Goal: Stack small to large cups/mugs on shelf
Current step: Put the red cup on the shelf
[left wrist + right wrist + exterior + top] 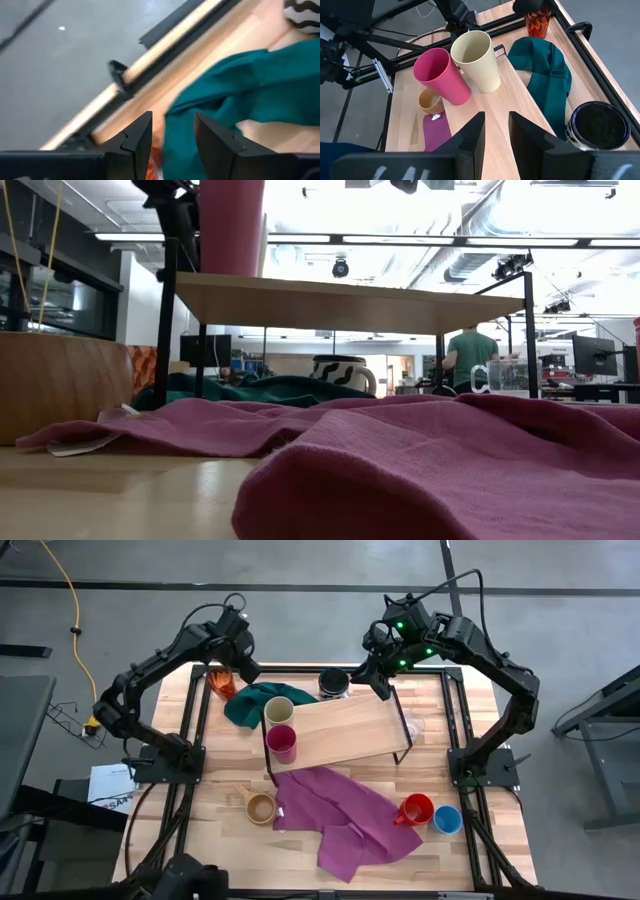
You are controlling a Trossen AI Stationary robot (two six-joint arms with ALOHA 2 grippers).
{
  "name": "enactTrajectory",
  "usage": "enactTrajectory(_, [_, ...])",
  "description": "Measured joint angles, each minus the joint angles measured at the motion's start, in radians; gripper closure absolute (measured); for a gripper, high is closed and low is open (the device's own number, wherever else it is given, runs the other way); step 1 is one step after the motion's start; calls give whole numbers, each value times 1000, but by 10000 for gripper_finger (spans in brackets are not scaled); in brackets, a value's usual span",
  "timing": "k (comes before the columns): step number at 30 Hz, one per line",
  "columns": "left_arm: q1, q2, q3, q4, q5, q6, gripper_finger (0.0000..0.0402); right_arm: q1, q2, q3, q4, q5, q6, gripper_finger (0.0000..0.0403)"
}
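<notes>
The shelf (345,725) stands mid-table, with the cream cup (278,709) and the magenta cup (282,743) upright on its left end. The striped mug (334,683) stands on the table behind the shelf. The clear glass (413,726) is at the shelf's right end. The tan wooden cup (260,807), red mug (415,810) and blue cup (447,819) stand near the near edge. My left gripper (172,137), open, is over the translucent red cup (537,22) at the far left corner. My right gripper (496,137), slightly open and empty, hovers above the shelf's far right corner. My left gripper moves above the translucent red cup's rim (156,159). No finger touches it. The cup stands on the table.
A green cloth (252,702) lies by the red cup and runs under the shelf's far left corner. A purple cloth (345,818) is spread across the near middle of the table. Bare boards show at the near left. A person (470,350) stands far back in the room.
</notes>
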Motion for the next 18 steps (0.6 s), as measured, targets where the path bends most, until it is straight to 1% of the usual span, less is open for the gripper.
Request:
enactTrajectory(3, [10, 44, 66, -80, -22, 46, 270, 0, 0, 0, 0, 0, -9, 324])
enactTrajectory(6, [43, 97, 127, -181, -1, 82, 270, 0, 0, 0, 1, 6, -16, 324])
enactTrajectory(9, [74, 148, 166, -256, -3, 95, 270, 0, 0, 0, 0, 28, -20, 324])
enactTrajectory(12, [80, 164, 194, -270, 3, 108, 270, 0, 0, 0, 0, 38, -20, 324])
enactTrajectory(18, [87, 172, 201, -295, -5, 101, 270, 0, 0, 0, 0, 40, -23, 324])
